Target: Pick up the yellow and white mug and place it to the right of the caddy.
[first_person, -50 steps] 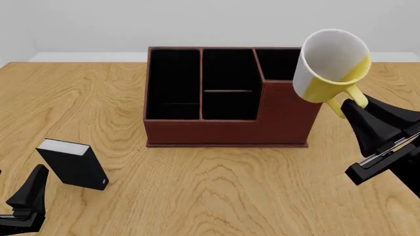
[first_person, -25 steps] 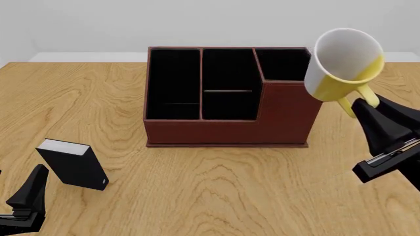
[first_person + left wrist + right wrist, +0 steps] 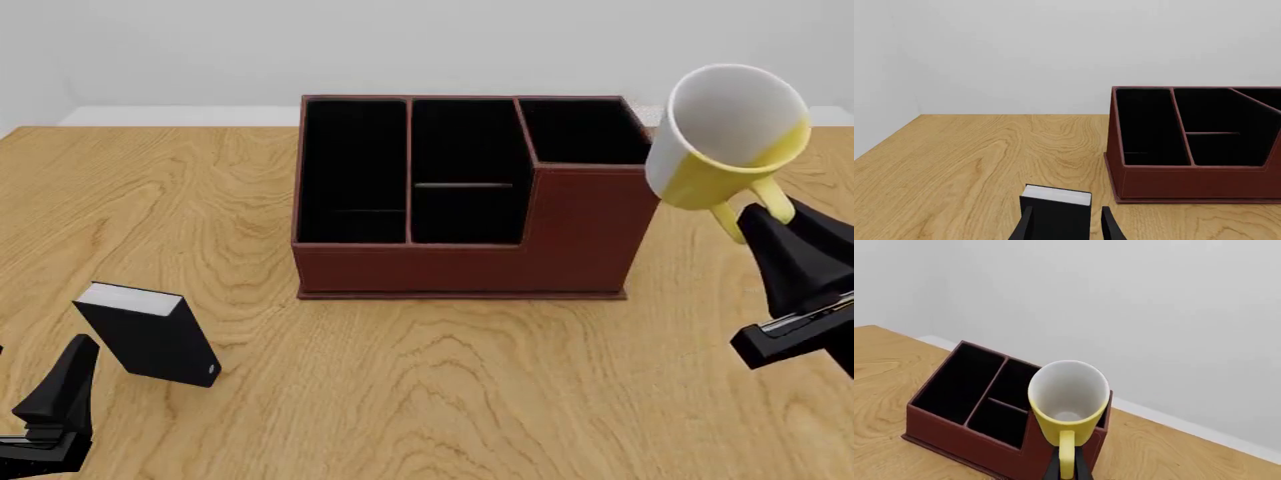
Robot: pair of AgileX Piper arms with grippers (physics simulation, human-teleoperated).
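Note:
The yellow and white mug point(image 3: 725, 135) hangs in the air by the caddy's right end, tilted, its white mouth facing the camera. My right gripper point(image 3: 755, 218) is shut on its yellow handle; the right wrist view shows the mug point(image 3: 1067, 407) with the handle between the fingers. The reddish-brown caddy point(image 3: 461, 245) with three black compartments stands at the table's middle back; it also shows in the left wrist view point(image 3: 1187, 175) and the right wrist view point(image 3: 967, 427). My left gripper point(image 3: 54, 395) is open and empty at the front left, its fingers point(image 3: 1109, 227) just short of the small box.
A small black box with a white top point(image 3: 147, 332) stands at the front left, just ahead of my left gripper, and shows in the left wrist view point(image 3: 1055, 207). The wooden table point(image 3: 441, 390) runs back to a white wall.
My right gripper has carried the mug to the right, from over the caddy's right end to beyond its right edge. The left arm has not moved.

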